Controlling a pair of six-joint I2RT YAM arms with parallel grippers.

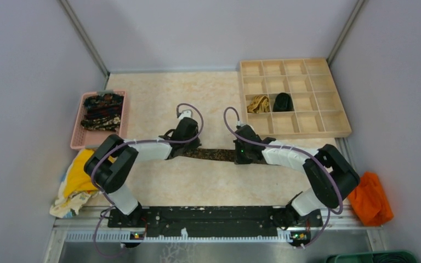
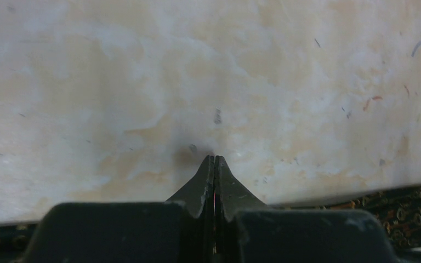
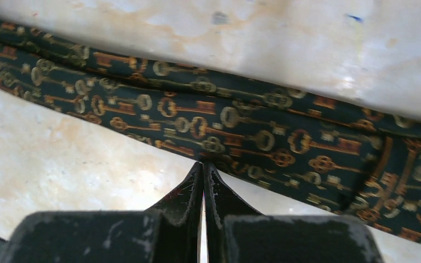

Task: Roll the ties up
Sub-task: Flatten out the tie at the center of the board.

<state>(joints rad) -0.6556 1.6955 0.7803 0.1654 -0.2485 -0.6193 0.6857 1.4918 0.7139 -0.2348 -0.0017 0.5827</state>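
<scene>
Surface: a beige marbled table top (image 1: 159,186), closed in by plain grey walls (image 1: 208,33) at the back and on both sides.
Flat tie: a dark tie (image 1: 216,155) printed with small gold and brown keys lies stretched across the middle of the table top, running left to right between the two grippers.
Left gripper: the left gripper (image 1: 189,147) sits at the left end of the flat tie. In its wrist view the two fingers press tight together with nothing seen between them. The tips are over bare table top, and the cloth passes close under the camera behind them.
Right gripper: the right gripper (image 3: 204,164) has its fingers fully together too. Their tips meet right at the near edge of the flat tie. Whether any cloth is pinched between them cannot be told.
Pink basket: a pink basket (image 1: 77,137) at the left edge holds bundled ties (image 1: 103,111), dark and speckled.
Wooden tray: a wooden tray (image 1: 329,129) of square cells stands at the back right. A rolled tan-gold tie (image 1: 259,103) fills a cell on its left side, and a rolled black tie (image 1: 282,102) fills the cell just to the right.
Cloths: an orange cloth (image 1: 368,198) lies off the right edge; a yellow cloth (image 1: 79,175) is bunched at the left, near the left arm.
</scene>
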